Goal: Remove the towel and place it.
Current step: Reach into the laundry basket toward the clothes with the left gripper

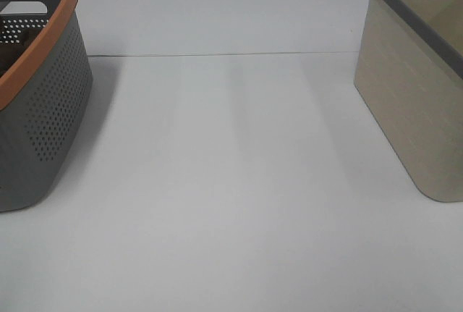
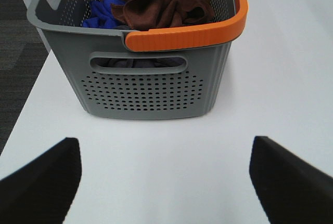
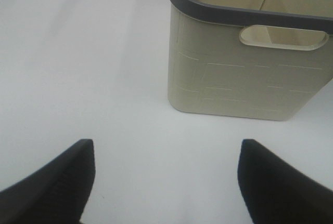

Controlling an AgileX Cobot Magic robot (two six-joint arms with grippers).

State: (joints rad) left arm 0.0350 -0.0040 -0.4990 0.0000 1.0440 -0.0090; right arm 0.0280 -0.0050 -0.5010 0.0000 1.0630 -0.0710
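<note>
The dark brown towel (image 2: 161, 0) lies crumpled inside the grey perforated basket with an orange rim (image 2: 151, 86), on top of a blue cloth (image 2: 101, 13). That basket (image 1: 43, 102) stands at the left edge of the exterior high view; the towel barely shows there. My left gripper (image 2: 165, 180) is open over the bare table, short of the basket's handle side, touching nothing. My right gripper (image 3: 165, 182) is open too, above the table in front of the beige basket with a dark grey rim (image 3: 250, 73). Neither arm appears in the exterior high view.
The beige basket (image 1: 419, 87) stands at the right of the white table (image 1: 231, 182) and looks empty inside. A seam crosses the table at the back. Dark floor (image 2: 18, 52) lies beyond the table's edge beside the grey basket.
</note>
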